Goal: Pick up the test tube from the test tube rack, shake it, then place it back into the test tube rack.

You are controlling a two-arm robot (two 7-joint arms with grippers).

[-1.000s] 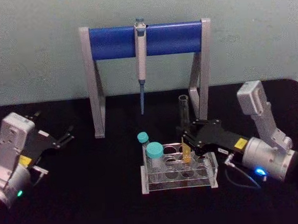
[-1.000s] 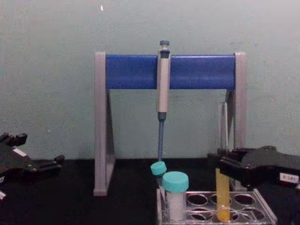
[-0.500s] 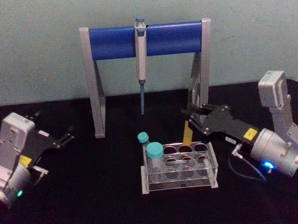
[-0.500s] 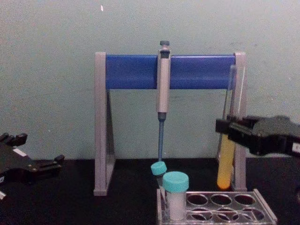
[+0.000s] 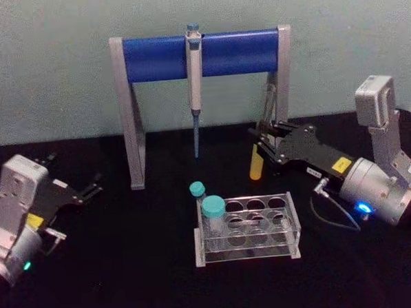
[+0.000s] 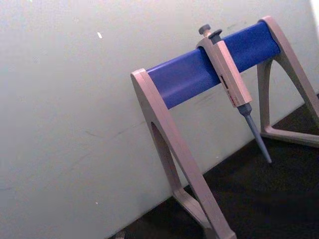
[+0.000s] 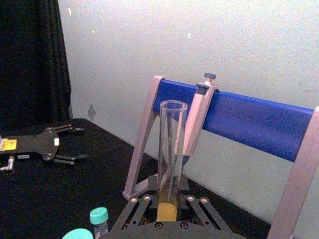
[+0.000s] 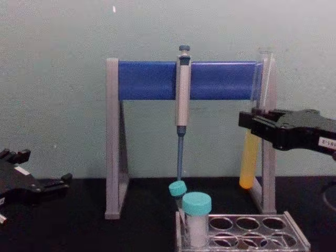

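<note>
My right gripper (image 5: pixel 263 148) is shut on the test tube (image 5: pixel 257 164), a clear glass tube with yellow liquid in its lower end. It holds the tube in the air, above and behind the right end of the test tube rack (image 5: pixel 292 222). In the chest view the test tube (image 8: pixel 250 157) hangs slightly tilted in the right gripper (image 8: pixel 255 125), its bottom well above the rack (image 8: pixel 297 233). The right wrist view has the tube (image 7: pixel 171 149) upright between the fingers. My left gripper (image 5: pixel 93 186) rests open at the table's left.
A grey-and-blue pipette stand (image 5: pixel 152 58) stands at the back, with a grey pipette (image 5: pixel 195 78) hanging from its bar. Two teal-capped tubes (image 5: pixel 213 209) sit in the rack's left end. The held tube is close to the stand's right leg (image 5: pixel 280 109).
The right gripper lifted the test tube out of the rack and carried it up and back toward the stand's right leg. The left arm has not moved.
</note>
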